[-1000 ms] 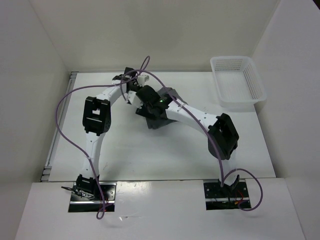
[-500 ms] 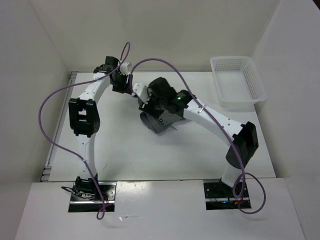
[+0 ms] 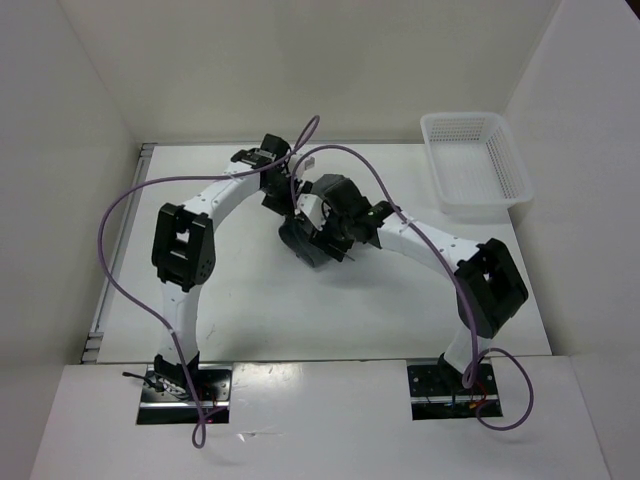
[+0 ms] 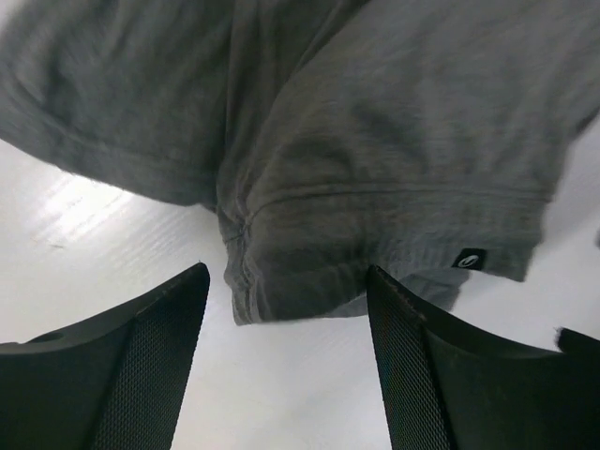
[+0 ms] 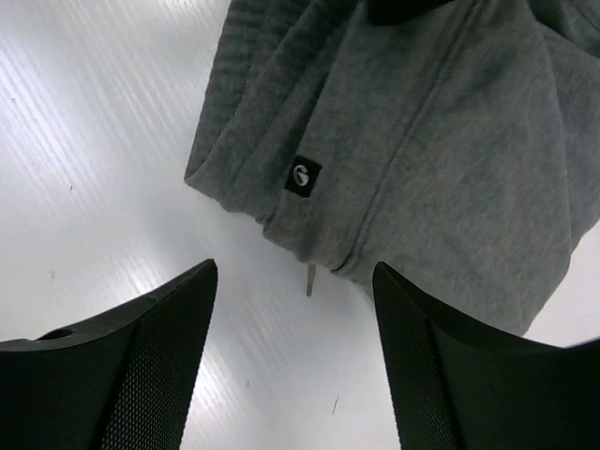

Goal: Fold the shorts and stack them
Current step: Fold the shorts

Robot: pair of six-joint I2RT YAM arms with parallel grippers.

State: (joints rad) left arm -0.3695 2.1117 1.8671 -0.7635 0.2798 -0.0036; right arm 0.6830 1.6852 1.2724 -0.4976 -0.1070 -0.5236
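Grey shorts (image 4: 394, 141) crumpled, just beyond spread left claw (image 4: 286, 274)

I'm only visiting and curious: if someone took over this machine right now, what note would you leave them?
Left gripper: open, holding nothing, just above the shorts.
Right gripper: open, holding nothing, above the corner with the small logo tag.
Shorts: bunched in layers mid-table, partly under both arms. White basket at the far right corner.
Done: cloth looks doubled over.
Left: probably tidying the fold and stacking; its neatness cannot be judged.
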